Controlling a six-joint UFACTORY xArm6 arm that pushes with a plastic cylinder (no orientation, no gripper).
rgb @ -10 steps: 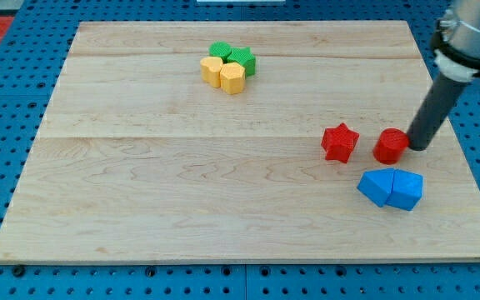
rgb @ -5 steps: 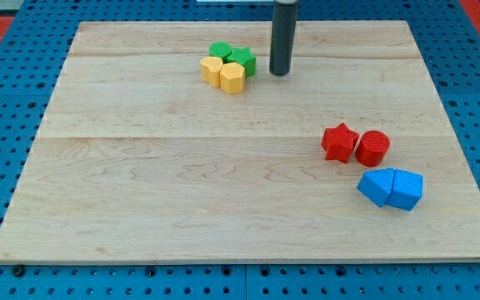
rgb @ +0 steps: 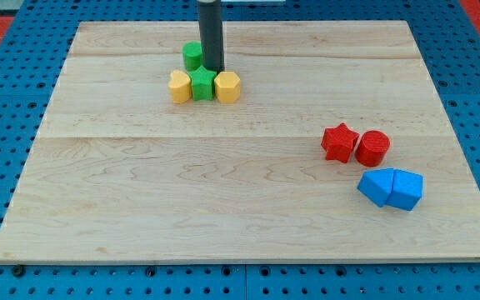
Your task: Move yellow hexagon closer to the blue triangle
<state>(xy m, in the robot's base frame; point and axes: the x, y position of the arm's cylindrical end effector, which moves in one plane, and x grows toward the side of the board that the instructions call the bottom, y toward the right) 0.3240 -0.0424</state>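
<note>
The yellow hexagon [rgb: 228, 86] lies in the upper middle of the wooden board, at the right end of a short row with a green star [rgb: 202, 84] and a yellow heart-shaped block [rgb: 178, 86]. A green cylinder [rgb: 192, 55] stands just above that row. My tip [rgb: 213, 68] is down just above the green star, right of the green cylinder and up-left of the yellow hexagon. The blue triangle [rgb: 406, 189] lies at the lower right, touching a blue cube-like block [rgb: 377, 186] on its right.
A red star [rgb: 339, 142] and a red cylinder [rgb: 372, 147] sit side by side just above the blue blocks. The board's edge [rgb: 248, 260] borders a blue pegboard surface.
My tip swept from the red cylinder at the right to the upper middle, nudging that cylinder left against the red star. The yellow and green cluster got pushed left and down and spread apart.
</note>
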